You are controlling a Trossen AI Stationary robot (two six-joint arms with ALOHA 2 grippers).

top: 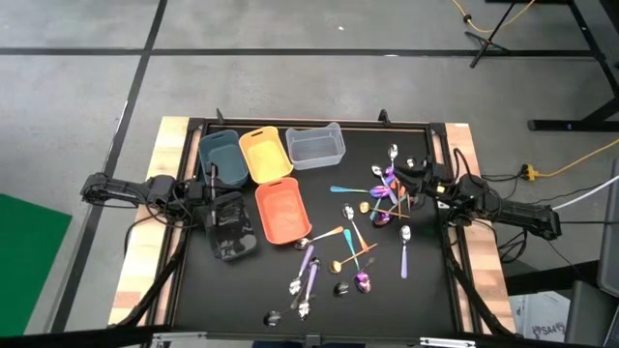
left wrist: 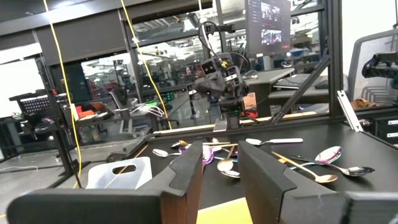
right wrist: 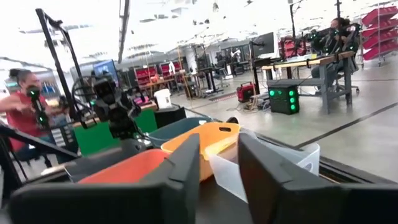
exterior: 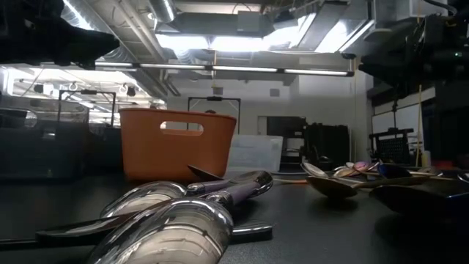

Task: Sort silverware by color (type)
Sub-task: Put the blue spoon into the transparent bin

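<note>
The silverware (top: pixel 358 232) lies scattered flat on the black mat, mostly right of the middle: silver, gold, purple, teal and orange spoons. A purple spoon (top: pixel 404 253) lies toward the right, and silver pieces (top: pixel 302 288) lie near the front edge. My left gripper (top: pixel 215 190) waits open at the table's left side, above the mat, with nothing between its fingers (left wrist: pixel 186 177). My right gripper (top: pixel 404 179) is moving and opening at the right side, over the nearest spoons, also with nothing between its fingers (right wrist: pixel 267 168). In the low view silver spoons (exterior: pixel 183 213) fill the foreground.
A teal bin (top: pixel 221 155), a yellow bin (top: pixel 265 153) and a clear bin (top: pixel 314 145) stand in a row at the far edge. An orange bin (top: pixel 282 211) and a black bin (top: pixel 232 230) sit left of the middle. A person (right wrist: pixel 22 102) shows beyond the table.
</note>
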